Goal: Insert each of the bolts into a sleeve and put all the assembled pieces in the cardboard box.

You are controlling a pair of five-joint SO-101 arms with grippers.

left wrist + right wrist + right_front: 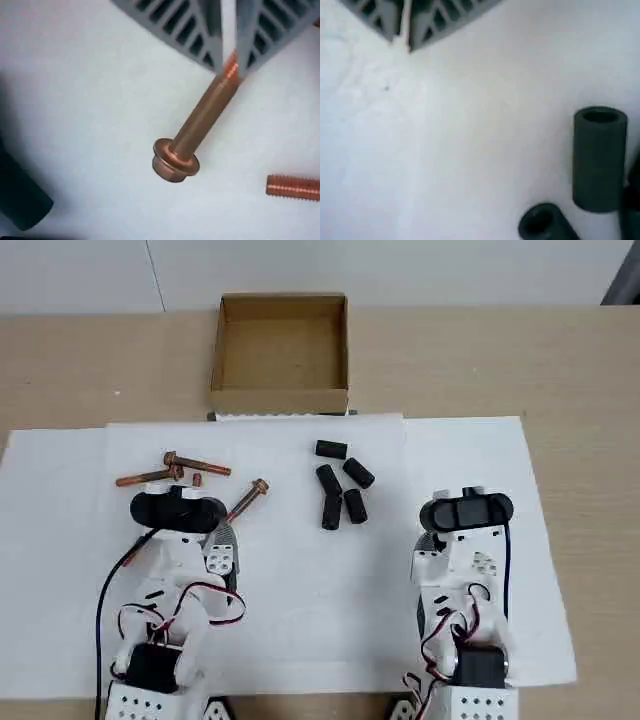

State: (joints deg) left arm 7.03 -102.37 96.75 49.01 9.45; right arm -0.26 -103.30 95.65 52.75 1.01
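Observation:
Several copper bolts [172, 471] lie on the white paper at the left, and one more bolt [248, 498] lies apart, nearer the middle. In the left wrist view that bolt [200, 125] rests flat, its threaded tip right at my left gripper [229, 55], whose grey fingers stand together with only a slit between them. Several black sleeves [340, 485] lie in a cluster at the centre. My right gripper [404, 42] is shut over bare paper, a short way from two sleeves [599, 157]. The cardboard box [225, 350] stands empty at the back.
The white paper [320, 640] covers the table between and in front of both arms. Another bolt's threaded end [292, 187] and a black sleeve [20, 200] lie near the left gripper. Left arm [178, 512] and right arm [465, 510] stand at the near edge.

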